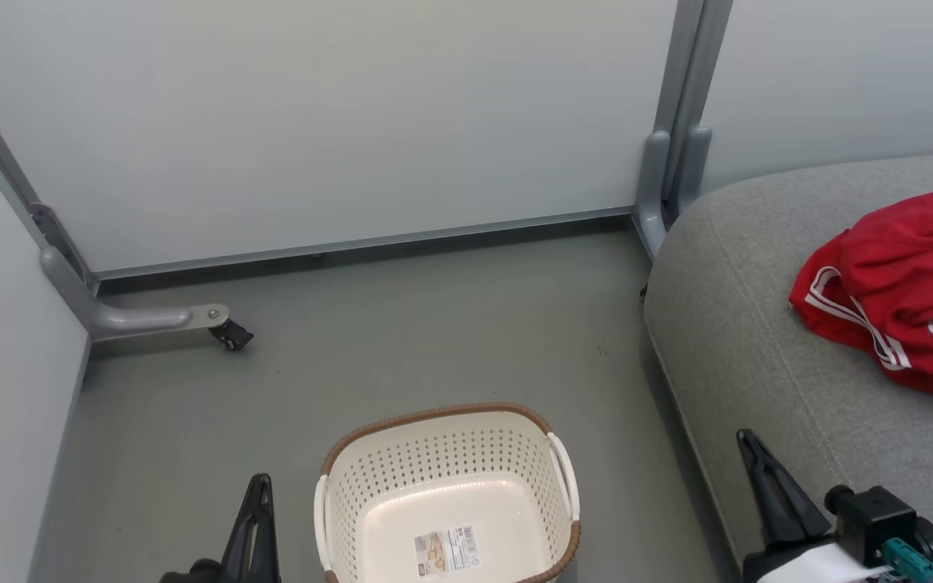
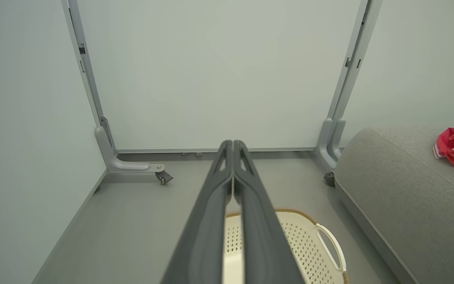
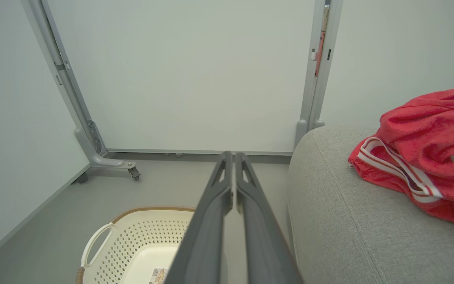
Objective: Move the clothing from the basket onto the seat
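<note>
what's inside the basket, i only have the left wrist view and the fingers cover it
Observer: The head view shows the basket with no clothing in it. A paper label lies on its floor.
Operator: ok where's the right gripper
Observer: The right gripper is shut on nothing, at the lower right of the head view, against the near edge of the seat.
Operator: i see a bit of red at my edge, what is it
Observer: It is the red clothing, a crumpled heap with white stripe trim, resting on the seat apart from that gripper.
</note>
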Motion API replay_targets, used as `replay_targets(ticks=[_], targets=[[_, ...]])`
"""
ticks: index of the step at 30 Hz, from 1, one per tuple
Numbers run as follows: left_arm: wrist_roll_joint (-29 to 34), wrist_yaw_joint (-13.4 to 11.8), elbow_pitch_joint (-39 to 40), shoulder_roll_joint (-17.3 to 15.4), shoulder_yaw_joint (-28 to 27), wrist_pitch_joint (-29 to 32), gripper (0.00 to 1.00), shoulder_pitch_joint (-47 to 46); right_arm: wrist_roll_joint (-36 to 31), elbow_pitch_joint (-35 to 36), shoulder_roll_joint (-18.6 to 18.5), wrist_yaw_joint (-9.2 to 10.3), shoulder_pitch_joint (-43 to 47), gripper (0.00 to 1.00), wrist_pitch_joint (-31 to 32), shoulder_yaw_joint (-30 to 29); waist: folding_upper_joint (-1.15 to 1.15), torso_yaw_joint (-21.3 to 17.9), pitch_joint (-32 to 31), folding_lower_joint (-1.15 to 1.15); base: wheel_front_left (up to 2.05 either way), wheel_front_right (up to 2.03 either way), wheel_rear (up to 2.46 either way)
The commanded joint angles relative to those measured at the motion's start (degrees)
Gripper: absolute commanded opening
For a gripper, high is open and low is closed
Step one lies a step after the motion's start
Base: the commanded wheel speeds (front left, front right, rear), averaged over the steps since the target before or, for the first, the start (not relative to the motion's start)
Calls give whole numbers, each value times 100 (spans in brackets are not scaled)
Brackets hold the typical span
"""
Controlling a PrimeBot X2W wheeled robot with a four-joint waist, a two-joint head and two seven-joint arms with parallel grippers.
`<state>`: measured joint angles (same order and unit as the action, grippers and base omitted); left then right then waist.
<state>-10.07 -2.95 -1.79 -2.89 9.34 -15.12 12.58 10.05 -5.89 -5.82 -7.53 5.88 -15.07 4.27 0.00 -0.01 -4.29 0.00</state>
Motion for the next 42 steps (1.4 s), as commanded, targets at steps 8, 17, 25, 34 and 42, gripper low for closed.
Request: replay_targets(ticks=[8, 17, 25, 34, 42], targets=[[-1070, 101, -38, -69, -104, 182, 0, -199, 1038, -39, -14, 1, -157, 0, 211, -81, 0, 0, 32, 0, 0, 0, 0], [-2018, 228, -212, -124, -202, 360, 0, -429, 1963, -135, -14, 1, -299, 0, 411, -156, 0, 0, 62, 0, 0, 0, 0], [-2793, 329, -345, -162, -292, 511, 0, -610, 2716, -210, -9, 2, -410, 0, 580, -224, 0, 0, 90, 0, 0, 0, 0], [-3586, 429, -474, -198, -390, 676, 0, -793, 3490, -287, 1, 2, -525, 0, 760, -300, 0, 0, 122, 0, 0, 0, 0], [-4216, 510, -562, -224, -480, 811, 0, -935, 4106, -350, 11, 2, -615, 0, 909, -364, 0, 1, 149, 0, 0, 0, 0]])
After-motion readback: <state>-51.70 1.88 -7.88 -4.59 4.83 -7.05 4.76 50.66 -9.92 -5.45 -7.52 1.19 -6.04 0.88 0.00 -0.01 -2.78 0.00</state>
